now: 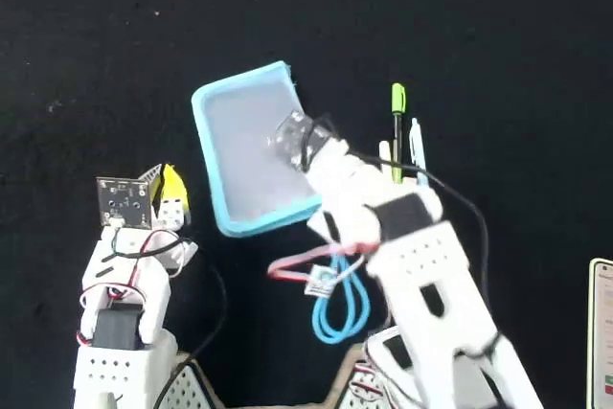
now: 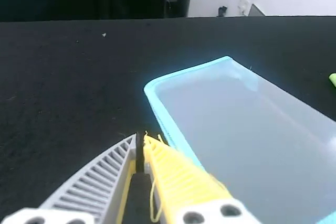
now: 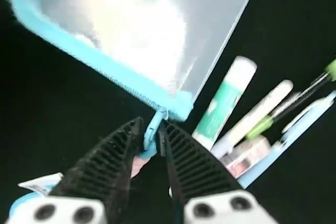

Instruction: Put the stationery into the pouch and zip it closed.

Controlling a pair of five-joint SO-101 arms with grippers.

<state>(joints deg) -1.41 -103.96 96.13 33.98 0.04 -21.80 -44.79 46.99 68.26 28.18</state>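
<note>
1. One left gripper [image 2: 140, 139] sits at the near left of the black table [image 1: 86, 55], to the left of the pouch. Its grey and yellow fingers are pressed tip to tip with nothing between them.
2. One pouch [image 1: 251, 146], translucent with blue trim, lies flat and slightly turned on the table. The stationery lies outside it.
3. One right gripper [image 3: 152, 125] is at the pouch's near right corner. Its black fingers are narrowed onto the blue zip pull [image 3: 148, 145].
4. One blue looped cord lies under the right arm. There is one small white tag [image 1: 321, 283] by it, its print too small to read.
5. The stationery lies side by side just right of the pouch.
   - One glue stick [image 3: 226, 103], green and white.
   - Three pens: a cream pen [image 3: 262, 107], a green-capped black pen [image 1: 397, 136] and a pale blue pen [image 3: 310, 116].
   - One small block with pink print [image 3: 244, 158], too blurred to read.
6. One phone with a lit white screen [image 1: 601, 332] is at the table's right edge. Its writing is illegible.
</note>
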